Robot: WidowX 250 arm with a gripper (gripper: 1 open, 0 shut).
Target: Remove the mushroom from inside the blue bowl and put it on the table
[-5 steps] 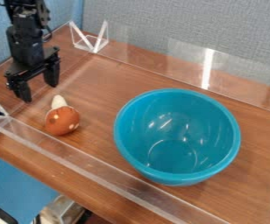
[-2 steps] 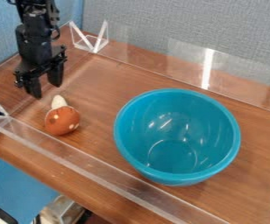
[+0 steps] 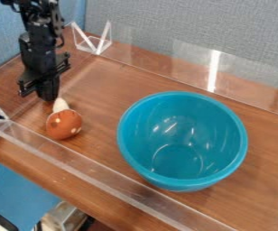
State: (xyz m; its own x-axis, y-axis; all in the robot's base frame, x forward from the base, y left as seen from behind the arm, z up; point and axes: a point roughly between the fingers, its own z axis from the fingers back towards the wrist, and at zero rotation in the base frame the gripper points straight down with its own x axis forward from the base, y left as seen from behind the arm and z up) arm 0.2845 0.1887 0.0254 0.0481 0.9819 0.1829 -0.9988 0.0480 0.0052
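Observation:
The mushroom (image 3: 64,124) lies on its side on the table (image 3: 117,81), left of the blue bowl, with its cream stem pointing toward the back and its reddish-brown cap toward the front. The blue bowl (image 3: 182,141) stands empty at the centre right. My gripper (image 3: 41,97) points down at the table just behind and to the left of the mushroom. Its fingers are shut with nothing between them, close to the mushroom's stem.
Low clear acrylic walls (image 3: 69,162) edge the table at the front, left and back. A clear triangular bracket (image 3: 96,41) stands at the back left corner. A grey wall rises behind the table.
The gripper's fingers stood spread wide one second ago and have now come together on nothing. The mushroom and the bowl have not moved.

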